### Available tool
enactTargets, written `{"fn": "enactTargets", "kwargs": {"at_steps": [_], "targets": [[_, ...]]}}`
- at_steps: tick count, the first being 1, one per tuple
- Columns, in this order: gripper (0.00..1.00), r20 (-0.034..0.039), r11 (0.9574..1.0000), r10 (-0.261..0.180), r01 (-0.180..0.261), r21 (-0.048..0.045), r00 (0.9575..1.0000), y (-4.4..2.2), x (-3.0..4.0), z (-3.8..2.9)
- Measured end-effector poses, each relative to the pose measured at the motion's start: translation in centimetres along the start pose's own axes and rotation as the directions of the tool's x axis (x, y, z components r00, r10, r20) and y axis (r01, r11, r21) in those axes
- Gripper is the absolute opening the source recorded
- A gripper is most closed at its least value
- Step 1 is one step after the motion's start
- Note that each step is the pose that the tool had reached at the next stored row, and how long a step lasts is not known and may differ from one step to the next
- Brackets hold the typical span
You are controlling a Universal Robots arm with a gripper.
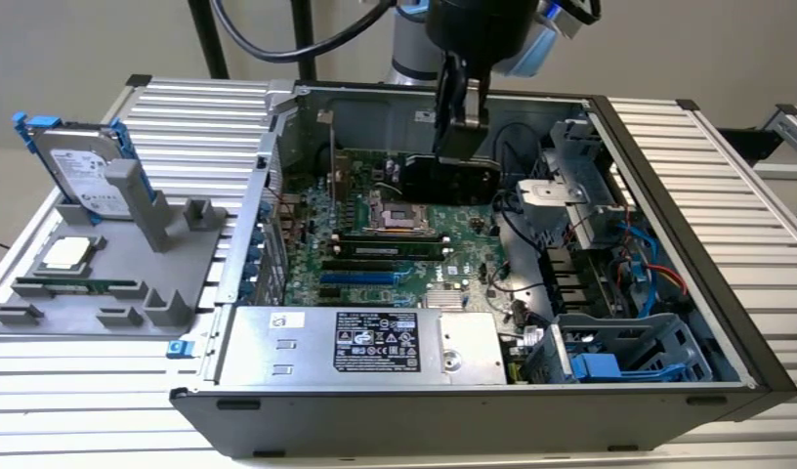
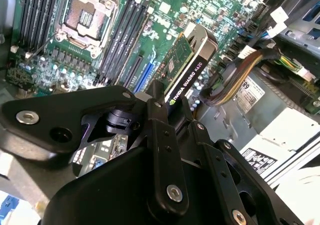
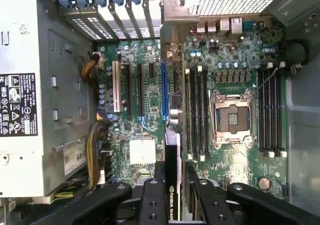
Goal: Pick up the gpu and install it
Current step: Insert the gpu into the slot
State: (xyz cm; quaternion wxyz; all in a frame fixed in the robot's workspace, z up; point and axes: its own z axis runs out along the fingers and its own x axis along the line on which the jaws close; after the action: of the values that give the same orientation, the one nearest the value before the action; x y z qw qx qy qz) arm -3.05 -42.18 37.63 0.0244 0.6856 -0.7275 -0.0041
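The gpu (image 1: 448, 179) hangs on edge inside the open computer case, over the far part of the green motherboard (image 1: 372, 259). My gripper (image 1: 459, 145) comes down from above and is shut on the card's upper edge. In the second wrist view the gpu (image 2: 189, 65) shows a green board and a black cooler, tilted above the board's slots, with the gripper (image 2: 170, 101) clamped on it. In the first wrist view the gpu (image 3: 172, 152) is seen edge-on between the fingers (image 3: 159, 177), roughly in line with a long blue slot (image 3: 164, 90).
The case's walls (image 1: 659, 186) ring the work area. A silver power supply (image 1: 359, 342) sits at the near side, a drive cage (image 1: 620, 352) and cables at the exterior view's right. A grey fixture (image 1: 99, 283) beside the case carries a hard drive (image 1: 79, 166) in a blue frame.
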Motion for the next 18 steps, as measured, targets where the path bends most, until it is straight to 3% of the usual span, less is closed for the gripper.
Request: {"fn": "enactTargets", "kwargs": {"at_steps": [12,18], "targets": [[0.00,-0.0002,1.0000,0.000,0.000,-0.0001,1.0000,-0.04,-0.03,1.07],[0.00,-0.0002,1.0000,0.000,0.000,-0.0001,1.0000,-0.05,-0.04,1.23]]}}
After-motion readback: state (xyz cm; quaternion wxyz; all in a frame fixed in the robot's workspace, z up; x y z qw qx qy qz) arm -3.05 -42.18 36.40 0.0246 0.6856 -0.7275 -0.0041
